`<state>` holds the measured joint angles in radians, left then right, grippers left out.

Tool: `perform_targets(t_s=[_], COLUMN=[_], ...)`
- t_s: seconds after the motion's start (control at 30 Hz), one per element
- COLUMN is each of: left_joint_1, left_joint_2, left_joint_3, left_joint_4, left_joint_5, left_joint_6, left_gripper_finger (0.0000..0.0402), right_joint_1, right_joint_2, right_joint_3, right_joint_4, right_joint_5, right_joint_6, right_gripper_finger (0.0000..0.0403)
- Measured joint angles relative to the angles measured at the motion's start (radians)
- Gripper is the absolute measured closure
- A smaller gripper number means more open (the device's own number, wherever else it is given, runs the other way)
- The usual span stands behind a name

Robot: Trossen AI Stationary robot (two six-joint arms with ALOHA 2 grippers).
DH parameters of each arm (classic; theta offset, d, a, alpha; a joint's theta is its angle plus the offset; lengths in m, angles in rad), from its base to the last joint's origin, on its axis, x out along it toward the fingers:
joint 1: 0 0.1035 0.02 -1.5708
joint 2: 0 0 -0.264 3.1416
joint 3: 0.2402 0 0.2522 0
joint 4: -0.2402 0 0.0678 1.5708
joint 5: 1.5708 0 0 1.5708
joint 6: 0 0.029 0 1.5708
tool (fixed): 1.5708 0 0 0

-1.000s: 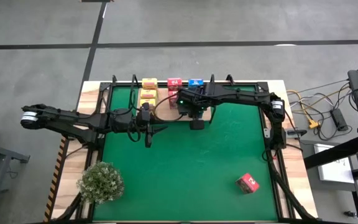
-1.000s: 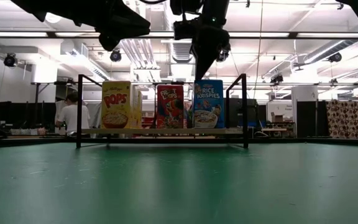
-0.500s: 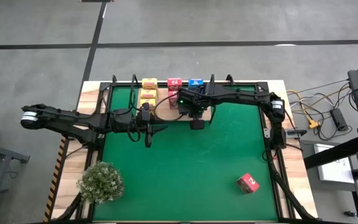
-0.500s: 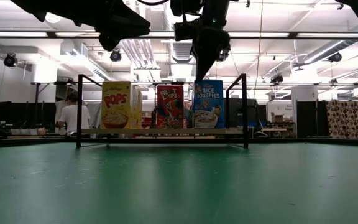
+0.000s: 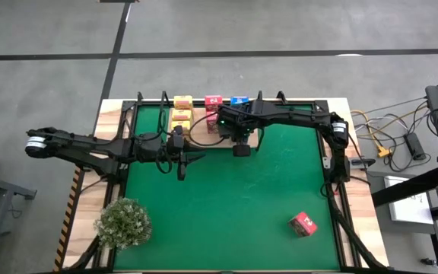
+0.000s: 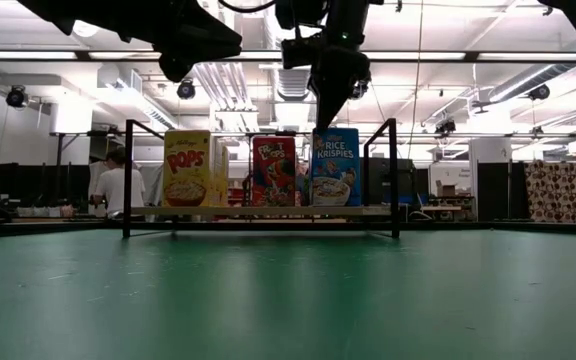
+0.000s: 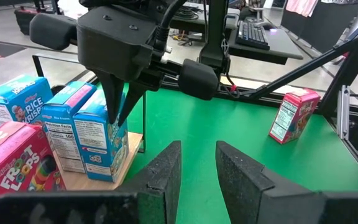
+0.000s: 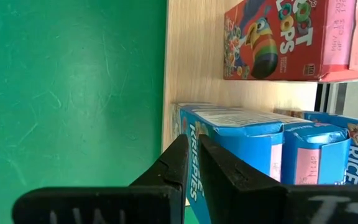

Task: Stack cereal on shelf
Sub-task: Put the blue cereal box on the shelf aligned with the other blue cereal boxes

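Note:
The wooden shelf (image 5: 198, 134) stands at the far edge of the green mat (image 5: 234, 198); it also shows in the low view (image 6: 268, 212). Upright on it are yellow cartons (image 5: 181, 114), pink-red cartons (image 8: 272, 40) and three blue cartons in a row (image 7: 67, 124). My right gripper (image 7: 118, 118) points down, shut, with its tip at the top of the front blue carton (image 7: 101, 143). My left gripper (image 7: 197, 165) is open and empty above the mat, to the shelf's front left. One pink-red carton (image 5: 304, 224) lies on the mat near the right front. My right gripper's shut fingertips (image 6: 326, 124) come from above, pointing down, at the top of the front blue carton (image 6: 335, 140). I cannot tell whether they touch it. The carton stands upright on the shelf board.
A bushy pale green plant (image 5: 124, 222) stands at the mat's near left corner. The shelf's black wire frame (image 6: 393, 175) rises at both ends of the board. A person (image 6: 116, 185) stands in the room behind the table.

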<state>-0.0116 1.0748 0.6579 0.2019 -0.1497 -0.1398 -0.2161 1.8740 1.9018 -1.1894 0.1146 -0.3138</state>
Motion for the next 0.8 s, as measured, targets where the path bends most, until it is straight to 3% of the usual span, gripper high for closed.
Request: perform_targets(t_s=[0.67, 0.8], left_joint_1=[0.000, 0.000], left_joint_2=[0.002, 0.039], left_joint_3=[0.000, 0.000], left_joint_4=[0.003, 0.082], left_joint_5=[0.000, 0.000], left_joint_6=[0.000, 0.000], left_gripper_finger=[0.0318, 0.0318], right_joint_1=[0.037, 0.037], right_joint_2=[-0.038, -0.092], right_joint_3=[0.068, 0.050], right_joint_4=[-0.025, -0.027], right_joint_5=[-0.018, -0.049], right_joint_6=[0.003, 0.013], right_gripper_finger=[0.0376, 0.0376])
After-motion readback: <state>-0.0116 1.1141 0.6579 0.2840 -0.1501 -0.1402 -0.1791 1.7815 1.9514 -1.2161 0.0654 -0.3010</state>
